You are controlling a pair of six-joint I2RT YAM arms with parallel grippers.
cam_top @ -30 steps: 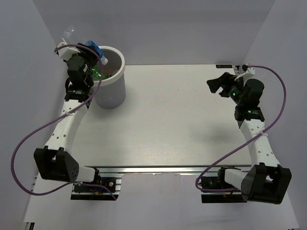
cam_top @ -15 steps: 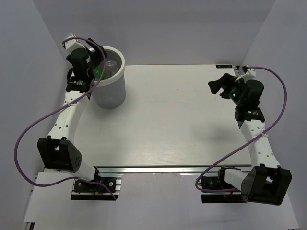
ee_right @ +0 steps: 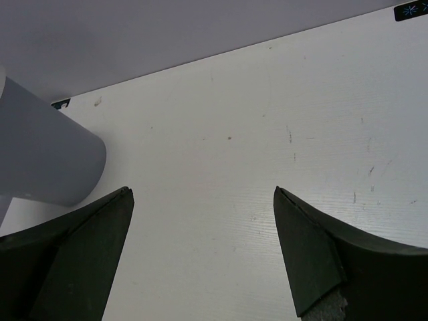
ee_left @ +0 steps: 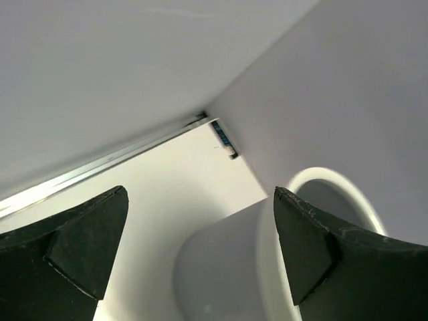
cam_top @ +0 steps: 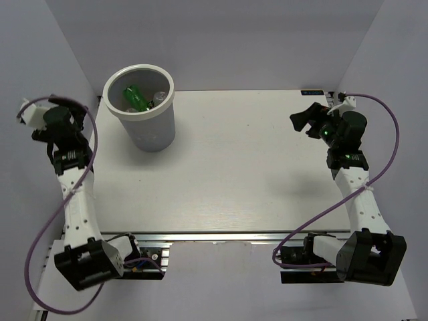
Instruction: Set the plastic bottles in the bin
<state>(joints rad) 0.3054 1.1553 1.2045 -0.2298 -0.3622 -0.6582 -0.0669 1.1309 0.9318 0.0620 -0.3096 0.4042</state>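
left arm [cam_top: 75, 194] out past the left edge of the worktop [cam_top: 247, 167], left jaws spread wide and empty, white bin [cam_top: 143, 134] on its far left corner, green bottle [cam_top: 135, 97] and clear bottle [cam_top: 159, 100] lying inside, right jaws spread wide and empty above the right side

Plastic bottles [cam_top: 136, 98] lie inside the bin [cam_top: 152, 132], which stands on the table [cam_top: 247, 170], at its far left corner.
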